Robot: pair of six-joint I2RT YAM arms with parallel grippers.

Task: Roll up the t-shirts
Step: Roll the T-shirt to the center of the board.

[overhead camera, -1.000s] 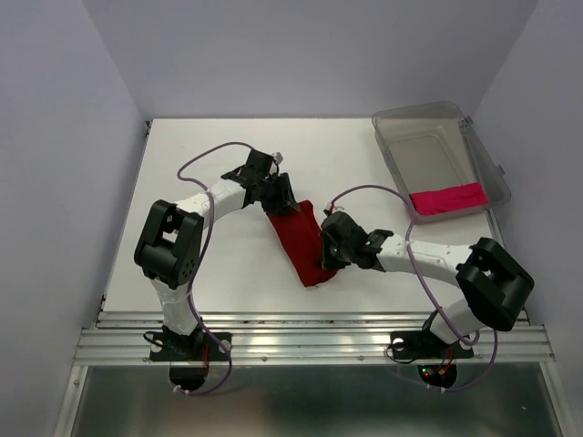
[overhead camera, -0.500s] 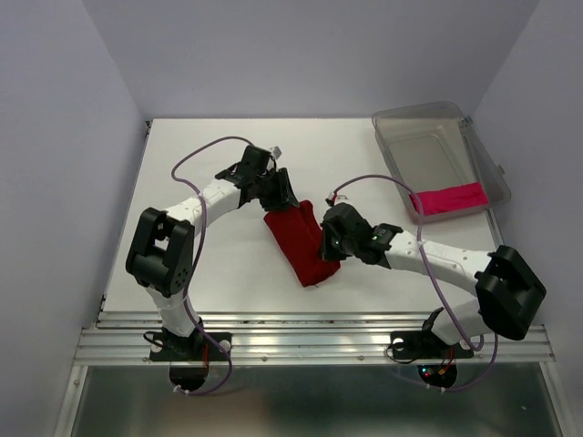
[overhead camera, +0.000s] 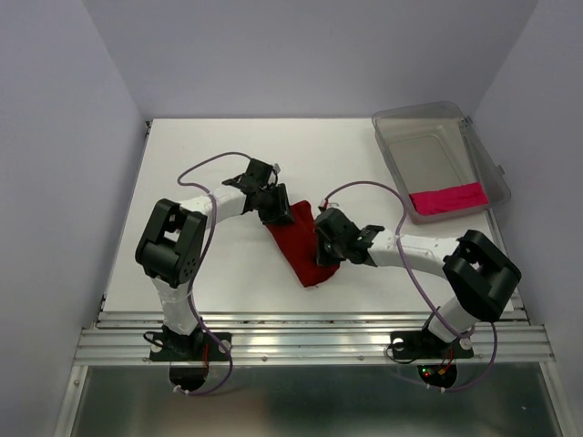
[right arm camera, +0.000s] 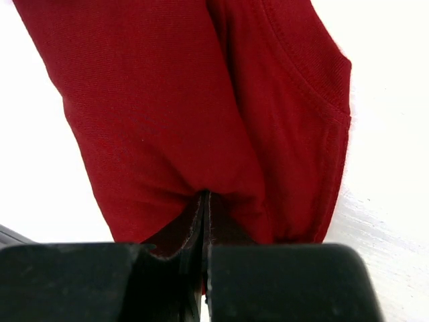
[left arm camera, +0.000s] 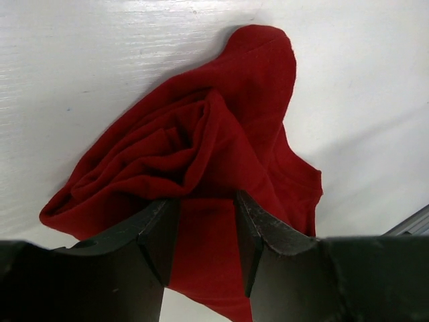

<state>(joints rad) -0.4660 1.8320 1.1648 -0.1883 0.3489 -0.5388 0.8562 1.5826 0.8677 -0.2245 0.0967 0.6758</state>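
The dark red t-shirt (overhead camera: pixel 299 253) lies folded into a narrow strip on the white table (overhead camera: pixel 200 164), running from the middle toward the near edge. My left gripper (overhead camera: pixel 279 209) is at its far end, jaws apart, with bunched cloth (left arm camera: pixel 201 134) in front of and under the fingers (left arm camera: pixel 204 225). My right gripper (overhead camera: pixel 326 249) is at the strip's right edge, shut on a fold of the red cloth (right arm camera: pixel 154 100), which puckers at the fingertips (right arm camera: pixel 205 201). The magenta-pink t-shirt (overhead camera: pixel 446 198) lies rolled in the clear bin.
The clear plastic bin (overhead camera: pixel 390 137) stands at the far right of the table, its near end reaching the table's right edge. Purple-grey walls close in the table on the left, back and right. A metal rail (overhead camera: pixel 310 341) runs along the near edge.
My left gripper has shifted slightly nearer over the shirt's far end. My right arm's elbow swung out and back while the gripper stayed pinched on the shirt's right edge. The cloth has hardly changed shape.
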